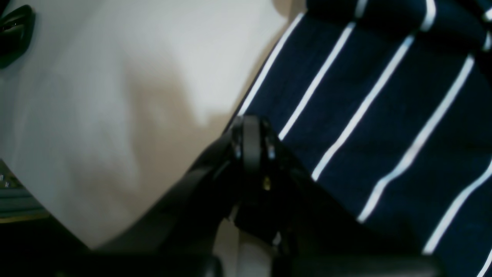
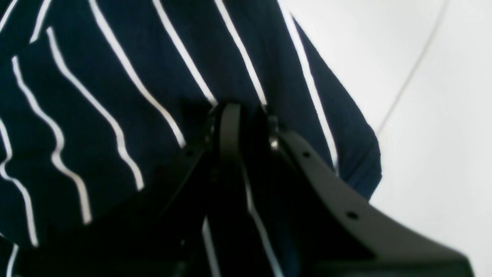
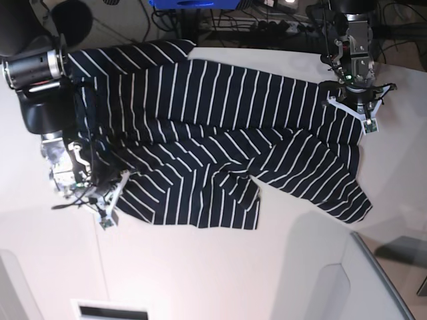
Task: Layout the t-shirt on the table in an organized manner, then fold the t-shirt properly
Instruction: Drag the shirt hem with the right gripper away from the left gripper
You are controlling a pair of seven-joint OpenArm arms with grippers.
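The t-shirt (image 3: 220, 133), dark navy with thin white stripes, lies spread across the off-white table (image 3: 200, 273), rumpled in the middle with a gap at its near edge. My right gripper (image 3: 100, 195) is at the shirt's left end. In the right wrist view my right gripper (image 2: 240, 111) is shut on the t-shirt (image 2: 115, 57), and striped cloth shows between the fingers. My left gripper (image 3: 348, 101) is at the shirt's far right edge. In the left wrist view my left gripper (image 1: 250, 125) is shut on the hem of the t-shirt (image 1: 384, 115).
Cables and a blue object (image 3: 193, 3) lie beyond the table's far edge. A grey raised panel (image 3: 383, 267) sits at the near right corner. A thin seam line (image 2: 415, 65) crosses the table (image 2: 434, 127). A dark object (image 1: 15, 34) sits at the left wrist view's upper left.
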